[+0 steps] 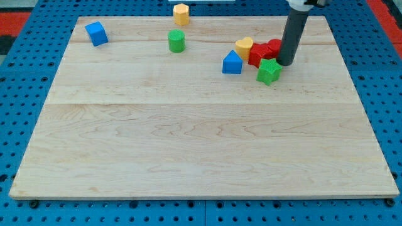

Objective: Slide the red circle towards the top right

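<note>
The red circle point(274, 46) lies near the board's top right, partly hidden behind my dark rod. My tip point(286, 63) rests just right of and slightly below it, seemingly touching it. A second red block point(257, 55) of unclear shape sits against its left side. A yellow block point(244, 46) lies at that block's upper left. A green star-like block point(269, 71) sits just lower left of my tip. A blue block point(232, 63) lies left of the cluster.
A green cylinder point(176, 41) stands at top centre. A yellow hexagonal block point(181, 13) sits on the board's top edge. A blue cube point(96, 33) is at the top left. The wooden board point(201, 144) lies on a blue pegboard.
</note>
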Action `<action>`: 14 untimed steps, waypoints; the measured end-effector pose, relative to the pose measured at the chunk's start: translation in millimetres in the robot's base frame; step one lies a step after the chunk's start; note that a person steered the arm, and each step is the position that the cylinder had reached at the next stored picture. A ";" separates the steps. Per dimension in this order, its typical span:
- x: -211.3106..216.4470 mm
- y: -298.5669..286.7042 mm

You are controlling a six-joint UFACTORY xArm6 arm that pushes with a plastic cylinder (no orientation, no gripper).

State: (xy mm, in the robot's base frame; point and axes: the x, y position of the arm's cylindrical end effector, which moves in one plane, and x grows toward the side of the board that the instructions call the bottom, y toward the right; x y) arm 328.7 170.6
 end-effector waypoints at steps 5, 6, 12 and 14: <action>-23.6 -45.6; -44.8 -40.7; -78.3 -14.5; -65.8 -14.7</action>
State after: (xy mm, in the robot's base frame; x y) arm 262.9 155.9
